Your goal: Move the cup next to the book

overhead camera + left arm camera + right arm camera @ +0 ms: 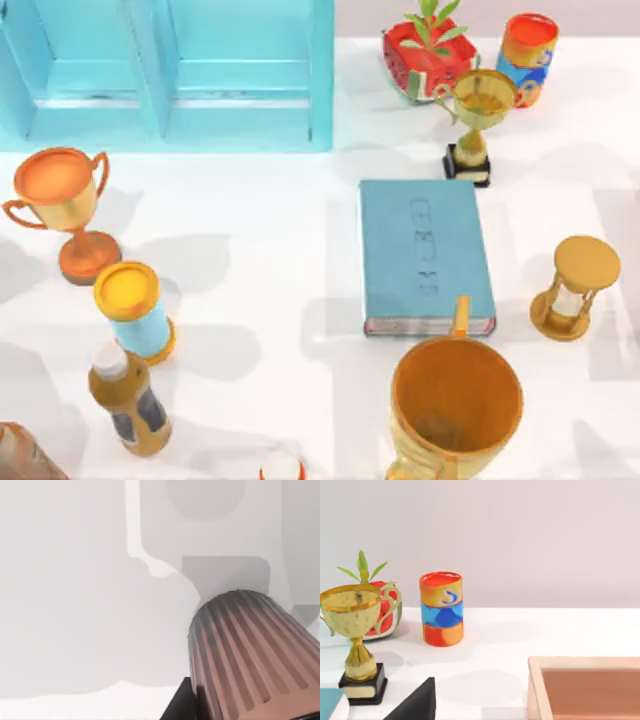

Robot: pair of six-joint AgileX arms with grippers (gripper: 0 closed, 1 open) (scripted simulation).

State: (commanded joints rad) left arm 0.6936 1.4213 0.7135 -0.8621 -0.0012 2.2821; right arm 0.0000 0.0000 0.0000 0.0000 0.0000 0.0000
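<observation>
The cup (250,655), a reddish-brown ribbed tumbler, looms close in the left wrist view above the white table. My left gripper is shut on it, with a black finger (175,707) beside its wall. The book (425,255), a flat teal-blue hardcover, lies right of the table's middle in the top view. A black fingertip (415,702) of my right gripper shows in the right wrist view, facing the back right corner of the table.
A large orange-gold mug (455,410) stands just in front of the book. A gold trophy (478,115) and a colourful can (527,55) stand behind it, with an hourglass (575,288) to its right. At the left are an orange trophy (62,205), a yellow-topped can (135,310) and a bottle (128,400).
</observation>
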